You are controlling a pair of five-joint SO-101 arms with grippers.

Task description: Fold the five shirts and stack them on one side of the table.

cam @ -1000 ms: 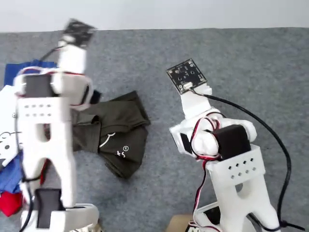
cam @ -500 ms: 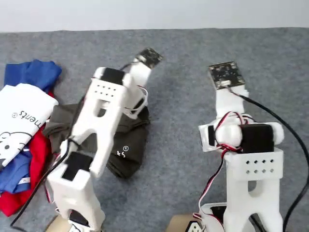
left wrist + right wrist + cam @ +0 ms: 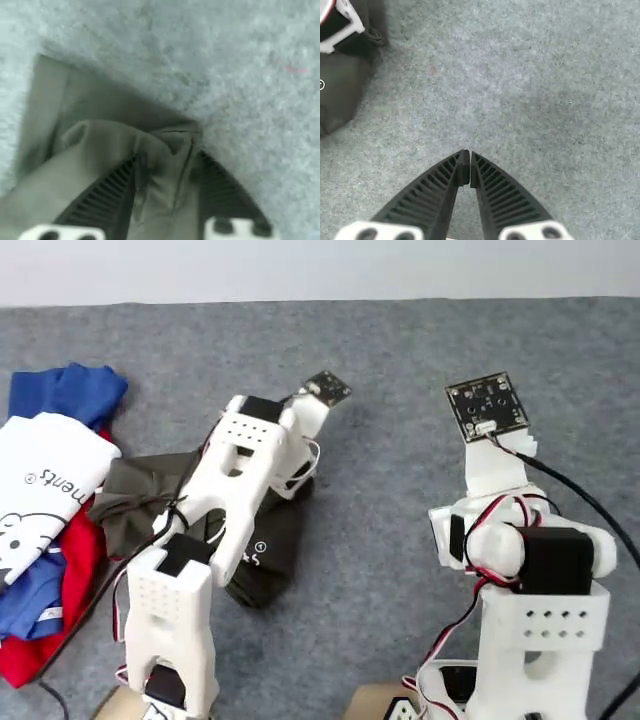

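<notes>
A fold of the dark olive shirt [image 3: 100, 145] lies between the fingers of the left claw [image 3: 167, 162], at the shirt's edge beside bare grey mat [image 3: 400, 360]. The shirt is seen crumpled near the middle of the table, partly covered by the left arm [image 3: 235, 475]. The right claw [image 3: 466, 162] is pressed together with nothing in it, over bare mat to the right of that shirt. At the table's left edge 3 shirts are heaped: a white shirt [image 3: 45, 475] on top, a blue shirt [image 3: 70, 390] and a red shirt [image 3: 78, 550] beneath. The heap is touched by the dark olive shirt.
</notes>
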